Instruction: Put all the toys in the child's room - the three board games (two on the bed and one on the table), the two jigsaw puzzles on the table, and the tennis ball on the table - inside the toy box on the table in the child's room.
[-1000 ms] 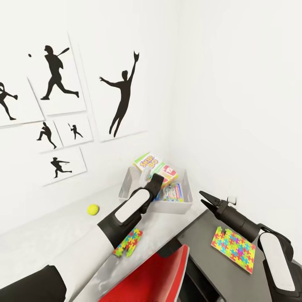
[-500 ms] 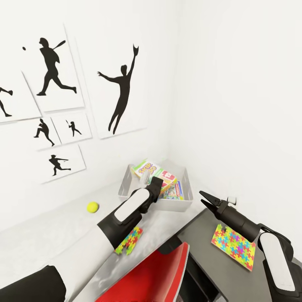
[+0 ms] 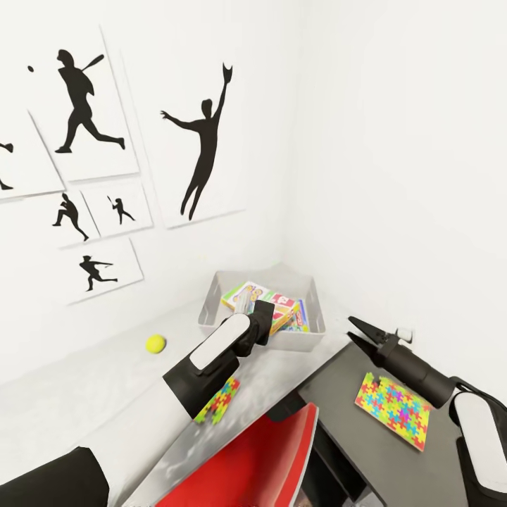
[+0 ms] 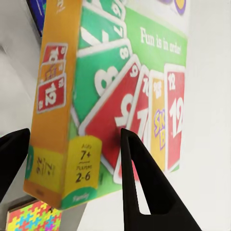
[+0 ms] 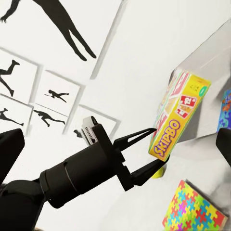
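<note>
Skip-Bo game, the green-yellow-red printed cardboard box (image 3: 259,301), sits low over the shallow light-grey toy box (image 3: 215,304) at the far corner of the pale grey desk top (image 3: 105,394), w/ the left gripper (image 3: 262,310) at its near end. Left wrist view shows the two black fingers (image 4: 139,178) spread either side of the box's narrow edge, so the fingers look closed on it, gripping; right wrist view agrees, prongs closed on the box's corner. Probably a lowering: box is held tilted over the other games in the bin, a blue one (image 3: 299,317) beside it, so it still has the left gripper's support. Right gripper (image 3: 360,333) hovers fingers apart above the lower dark grey desk section (image 3: 366,451), just beyond one multicolour jigsaw sheet (image 3: 391,410), likely staged for that pick. Second jigsaw sheet (image 3: 217,400) lies on the pale top, partly under the left forearm; small yellow-green tennis ball (image 3: 155,343) sits near the wall, well apart from the bin. Judged: Skip-Bo going in, puzzles & ball left.
</note>
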Controlling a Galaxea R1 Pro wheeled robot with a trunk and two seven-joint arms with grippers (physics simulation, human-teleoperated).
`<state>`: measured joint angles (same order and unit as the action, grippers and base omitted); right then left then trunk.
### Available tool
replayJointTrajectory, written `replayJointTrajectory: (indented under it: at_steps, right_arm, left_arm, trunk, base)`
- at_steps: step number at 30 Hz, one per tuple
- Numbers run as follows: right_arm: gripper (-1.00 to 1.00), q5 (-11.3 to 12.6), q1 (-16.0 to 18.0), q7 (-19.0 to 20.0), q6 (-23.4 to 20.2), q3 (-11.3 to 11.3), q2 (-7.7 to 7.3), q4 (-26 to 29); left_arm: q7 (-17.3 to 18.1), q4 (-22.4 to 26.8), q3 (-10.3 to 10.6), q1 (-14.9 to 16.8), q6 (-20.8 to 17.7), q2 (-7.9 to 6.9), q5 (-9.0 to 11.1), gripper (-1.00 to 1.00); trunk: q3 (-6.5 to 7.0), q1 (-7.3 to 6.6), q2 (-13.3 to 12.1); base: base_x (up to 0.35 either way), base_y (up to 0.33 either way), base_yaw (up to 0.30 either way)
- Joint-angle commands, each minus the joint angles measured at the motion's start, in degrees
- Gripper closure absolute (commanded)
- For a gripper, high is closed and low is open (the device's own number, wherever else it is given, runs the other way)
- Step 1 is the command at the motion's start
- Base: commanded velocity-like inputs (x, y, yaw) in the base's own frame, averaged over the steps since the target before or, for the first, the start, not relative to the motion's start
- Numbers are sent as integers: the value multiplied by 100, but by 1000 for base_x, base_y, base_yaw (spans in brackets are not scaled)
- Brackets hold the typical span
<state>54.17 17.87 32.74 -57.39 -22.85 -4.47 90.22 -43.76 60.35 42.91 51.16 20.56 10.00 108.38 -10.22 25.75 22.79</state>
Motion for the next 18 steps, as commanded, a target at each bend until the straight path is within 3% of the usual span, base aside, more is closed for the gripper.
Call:
replayJointTrajectory:
  at_steps: [1,5,18]
  right_arm:
    - [-100,-9,6,43,-87,-93,0,12]
    - [-100,18,6,55,-175,-258,6,28]
    - [-100,23,6,57,-166,-264,14,31]
  left_arm:
    - [-25,6,7,8,21,0,12,100]
    - [32,15,14,8,24,0,8,100]
    - [78,359,41,14,21,0,-70,100]
  trunk:
    - [-22,3,13]
    - [-59,3,13]
    - [-178,3,13]
  base:
    - [0,0,56]
    - [0,0,64]
    - [0,0,75]
